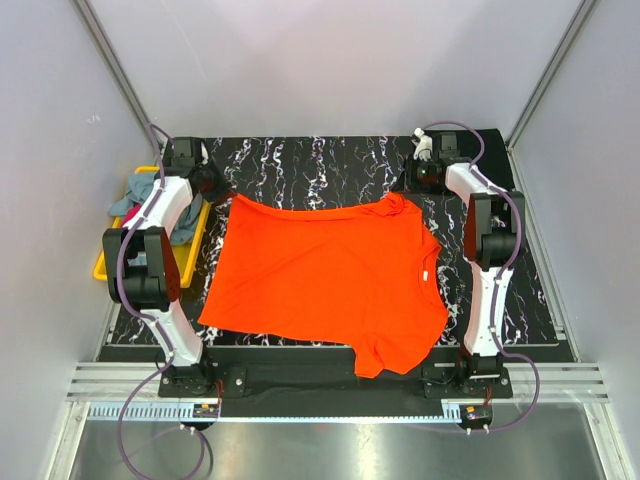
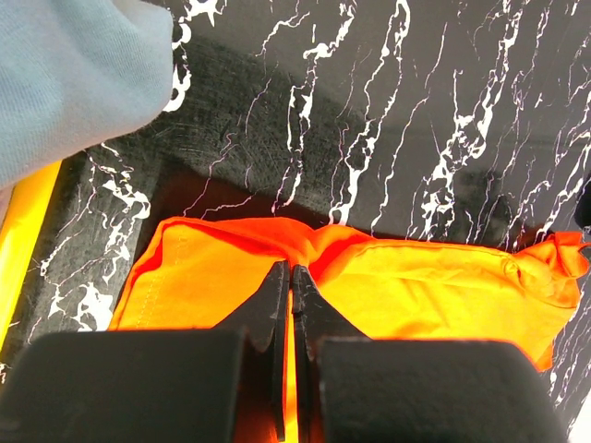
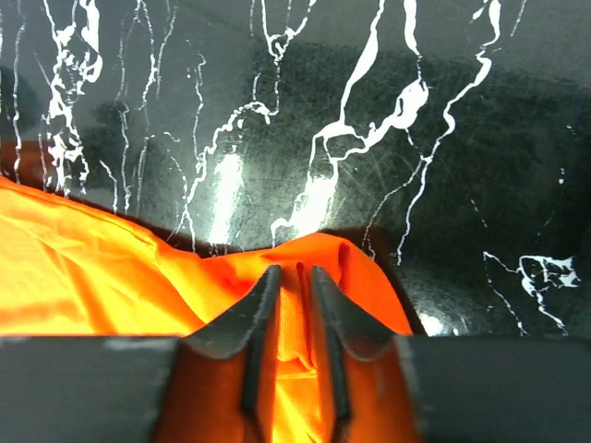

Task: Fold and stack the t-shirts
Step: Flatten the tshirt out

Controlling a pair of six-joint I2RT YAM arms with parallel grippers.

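Yellow bin crowds left edge; bare table beyond orange shirt

Orange t-shirt lies spread flat mid-frame on the marbled bench, both arms reaching its far corners; yellow bin of clothes sits left.

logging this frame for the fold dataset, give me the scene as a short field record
surface: black marbled table
main item: orange t-shirt spread flat, one sleeve hanging toward the near edge
left gripper: shut on the orange t-shirt at its far left edge
right gripper: jaws narrowly apart astride a raised fold of the far right edge; firm grip unclear
side container: yellow bin left of the table, holding a grey-blue shirt and other cloth
fold progress: none visible yet
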